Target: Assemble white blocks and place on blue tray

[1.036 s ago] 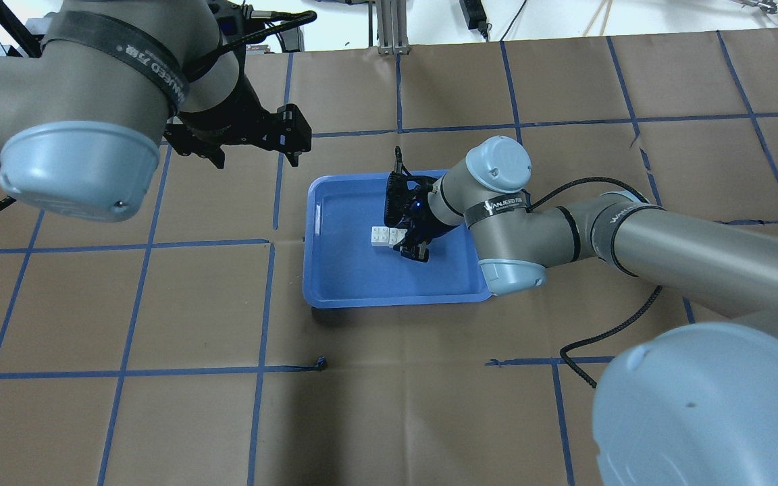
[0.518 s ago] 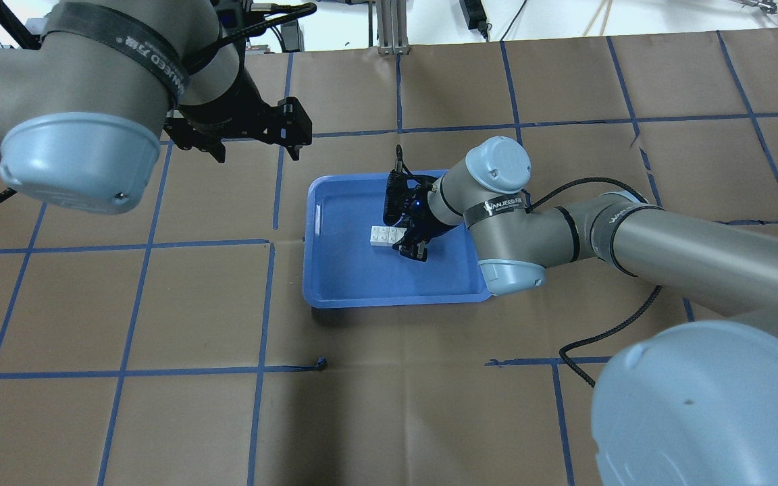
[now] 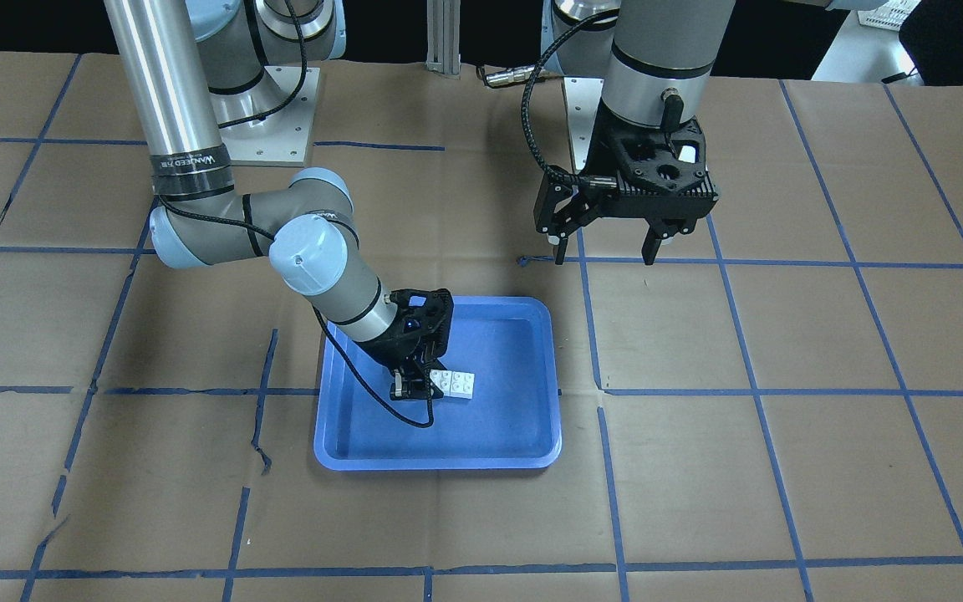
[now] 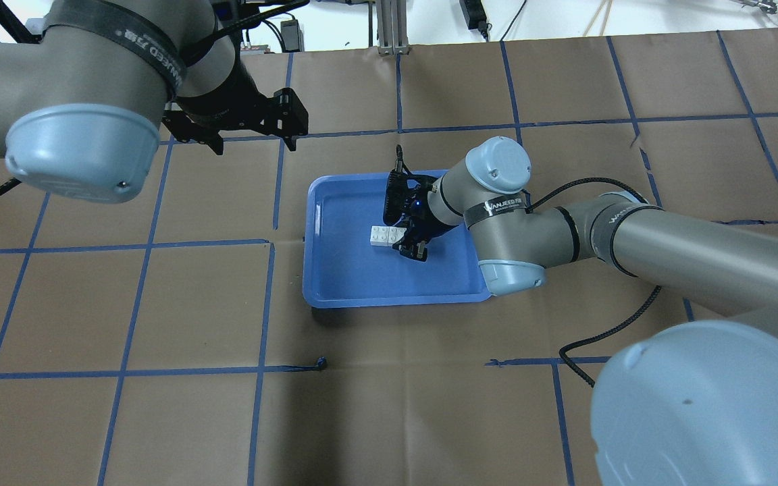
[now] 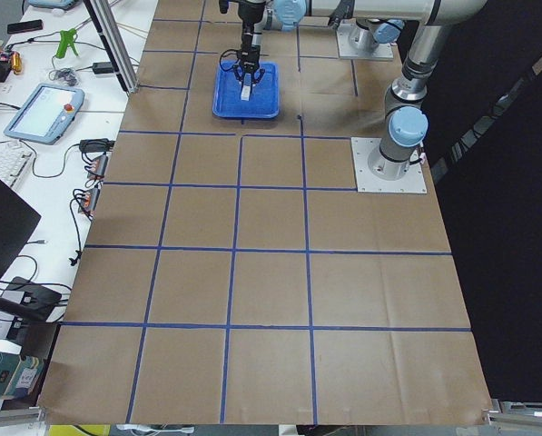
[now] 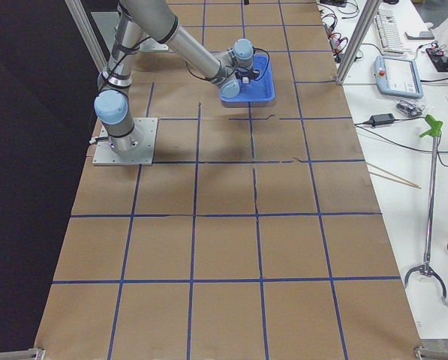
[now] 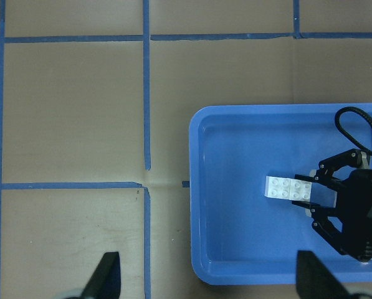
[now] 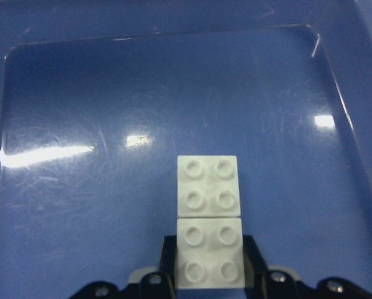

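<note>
White blocks [image 8: 209,187]: two small white bricks, side by side and touching, bumps up. Lying flat on the floor of the blue tray [image 4: 348,277], about in its middle.
Stuck together or not: cannot tell, only a thin line between the two.
Blue tray: flat on the tabletop [image 4: 159,304], near the middle, far from every corner. Long sides along the tabletop's long edges.
Right hand [image 4: 404,236]: down low inside the tray, clenched on one white block, the one nearer the right end of the tabletop. Black fingers [image 8: 168,255] pressed on two sides of that block. Other block sticking out past the fingertips, with nothing holding it.
Right arm [image 4: 666,243]: reaching in from the right end of the tabletop, bent at the elbow, leaning over the tray's rim.
Left hand [image 3: 605,253]: up in the air, spread wide, with nothing in it. Off to the side of the tray, toward the left end of the tabletop. Fingertips pointing down.
Left arm [image 4: 92,67]: high above the tabletop, well apart from the tray.
Tabletop: covered in brown paper, with blue tape lines [image 4: 264,304] making big squares.
Black cable [image 4: 605,337]: looping from the right arm, clear of the brown paper.
</note>
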`<state>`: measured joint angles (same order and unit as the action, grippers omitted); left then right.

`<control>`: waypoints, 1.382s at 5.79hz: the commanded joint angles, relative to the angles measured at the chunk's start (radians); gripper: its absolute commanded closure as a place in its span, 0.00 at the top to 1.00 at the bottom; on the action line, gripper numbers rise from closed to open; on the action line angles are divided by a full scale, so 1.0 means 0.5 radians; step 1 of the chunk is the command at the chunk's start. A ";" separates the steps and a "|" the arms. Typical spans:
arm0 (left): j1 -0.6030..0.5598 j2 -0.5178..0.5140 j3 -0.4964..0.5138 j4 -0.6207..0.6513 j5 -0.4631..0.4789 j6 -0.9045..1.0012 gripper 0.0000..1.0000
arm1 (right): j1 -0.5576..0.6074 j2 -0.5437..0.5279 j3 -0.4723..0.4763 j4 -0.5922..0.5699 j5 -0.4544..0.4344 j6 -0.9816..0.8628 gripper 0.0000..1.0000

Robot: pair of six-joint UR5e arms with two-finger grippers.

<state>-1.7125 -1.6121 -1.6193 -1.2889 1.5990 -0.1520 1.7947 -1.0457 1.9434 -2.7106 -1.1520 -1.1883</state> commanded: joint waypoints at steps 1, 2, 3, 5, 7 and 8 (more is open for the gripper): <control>0.013 0.000 0.002 0.004 -0.004 0.000 0.99 | 0.000 0.002 0.003 0.003 0.000 0.002 0.25; 0.017 0.000 0.002 0.004 -0.004 0.000 0.99 | 0.000 0.002 0.003 0.003 0.000 0.002 0.33; 0.038 0.000 0.002 0.004 -0.004 0.000 0.99 | 0.000 0.002 0.000 0.003 0.000 0.002 0.44; 0.050 0.003 0.005 0.004 -0.004 0.000 0.99 | 0.000 0.002 0.000 0.003 0.003 0.002 0.47; 0.053 0.006 0.036 0.001 -0.007 0.000 0.99 | 0.000 0.002 0.000 0.000 0.003 0.002 0.60; 0.056 0.012 0.036 0.001 -0.007 0.003 0.99 | 0.000 -0.001 -0.003 0.000 0.003 0.002 0.82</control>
<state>-1.6855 -1.6084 -1.6032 -1.2884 1.5954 -0.1513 1.7947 -1.0451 1.9431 -2.7102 -1.1505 -1.1873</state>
